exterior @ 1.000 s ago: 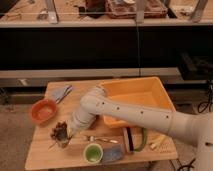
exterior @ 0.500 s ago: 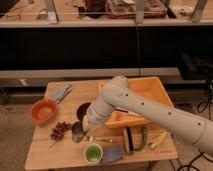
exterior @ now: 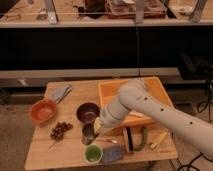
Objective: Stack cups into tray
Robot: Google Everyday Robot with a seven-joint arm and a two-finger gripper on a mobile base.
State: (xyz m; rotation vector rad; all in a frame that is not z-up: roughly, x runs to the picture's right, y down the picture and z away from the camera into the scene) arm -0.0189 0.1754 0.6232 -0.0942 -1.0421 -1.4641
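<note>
My claw (exterior: 101, 131) has swung right, beside the grey cup (exterior: 88, 134), nearer the tray (exterior: 160, 85); whether it grips, I cannot tell. The green cup (exterior: 92, 153) waits on the bench (exterior: 45, 155).

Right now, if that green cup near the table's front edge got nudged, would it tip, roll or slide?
The green cup looks small and plastic-like, so probably light and apt to slide on the wooden table. It stands upright, squat and round, so tipping seems unlikely; once over, it could roll. The tool is at the grey cup, just behind it.
</note>
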